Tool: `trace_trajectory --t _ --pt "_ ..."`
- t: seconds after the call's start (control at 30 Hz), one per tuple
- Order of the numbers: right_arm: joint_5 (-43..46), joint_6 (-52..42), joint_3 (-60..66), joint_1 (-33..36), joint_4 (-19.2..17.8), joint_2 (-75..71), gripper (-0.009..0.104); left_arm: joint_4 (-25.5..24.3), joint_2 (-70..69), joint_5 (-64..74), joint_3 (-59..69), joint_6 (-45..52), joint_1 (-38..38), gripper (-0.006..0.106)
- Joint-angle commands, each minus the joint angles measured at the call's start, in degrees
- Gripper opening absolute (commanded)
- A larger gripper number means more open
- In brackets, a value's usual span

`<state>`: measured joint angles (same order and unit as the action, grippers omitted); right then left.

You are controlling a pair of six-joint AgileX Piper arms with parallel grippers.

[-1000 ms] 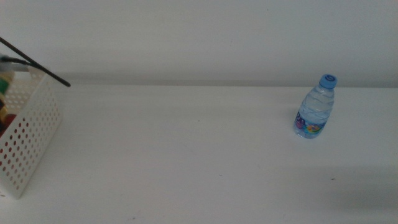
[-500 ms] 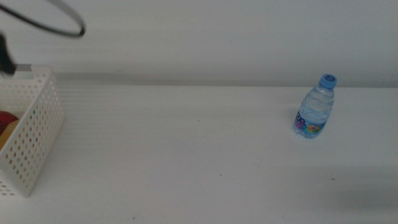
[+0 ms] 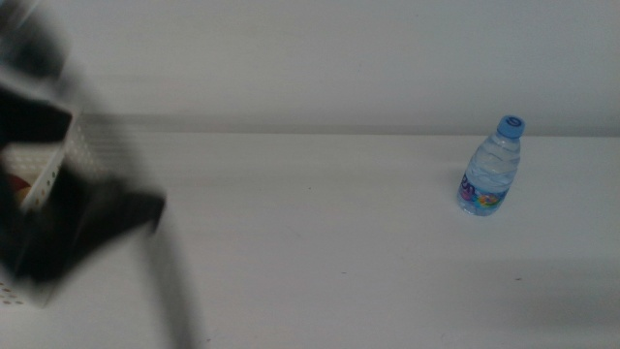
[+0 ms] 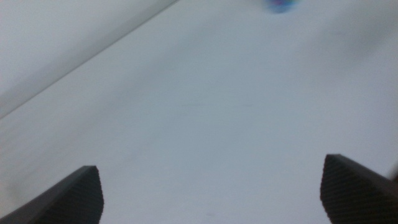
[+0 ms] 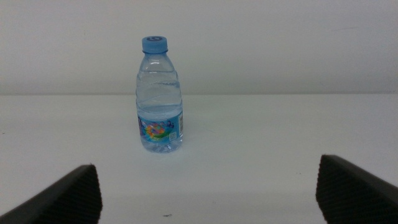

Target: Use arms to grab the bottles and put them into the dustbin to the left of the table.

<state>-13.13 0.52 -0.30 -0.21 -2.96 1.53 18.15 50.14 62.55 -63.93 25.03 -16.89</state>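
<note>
A small clear water bottle with a blue cap stands upright on the white table at the right. In the right wrist view the same bottle stands some way ahead of my right gripper, which is open and holds nothing. My left arm is a blurred black mass at the left, in front of the white perforated dustbin and hiding most of it. In its wrist view my left gripper is open and empty over bare table, with the bottle a far blur.
Something red shows inside the dustbin. A pale wall runs behind the table's far edge. The right arm does not show in the middle view.
My left arm has swung into the middle view from the left, blurred and in front of the dustbin, where only its cable showed before. The water bottle has not moved.
</note>
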Motion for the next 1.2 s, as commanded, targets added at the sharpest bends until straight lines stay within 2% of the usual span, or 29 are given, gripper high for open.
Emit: trace_trajectory --t 0.0,0.33,0.57,0.8,1.0,1.17 --pt "0.34 -0.08 2.55 -0.35 -0.21 -0.28 0.092 1.36 -5.65 -1.15 4.43 -1.05 -3.41 0.094" --pt "0.34 -0.08 2.55 -0.35 -0.21 -0.28 0.092 3.28 -19.22 -3.01 12.47 -1.05 -6.0 0.094" --pt "0.34 -0.08 2.55 -0.35 -0.21 -0.28 0.092 2.9 -27.98 -11.0 22.51 -10.88 -6.0 0.094" --pt "0.34 -0.08 2.55 -0.35 -0.21 -0.28 0.092 3.87 -29.39 -13.38 28.8 -12.49 -7.24 0.094" --pt "0.34 -0.08 2.55 -0.35 -0.09 -0.28 0.092 -3.04 -29.39 -19.74 29.05 -15.17 -18.68 0.094" --pt "0.34 -0.08 2.55 -0.35 -0.09 -0.28 0.092 -7.39 -29.39 -21.25 29.05 -19.9 -20.2 0.094"
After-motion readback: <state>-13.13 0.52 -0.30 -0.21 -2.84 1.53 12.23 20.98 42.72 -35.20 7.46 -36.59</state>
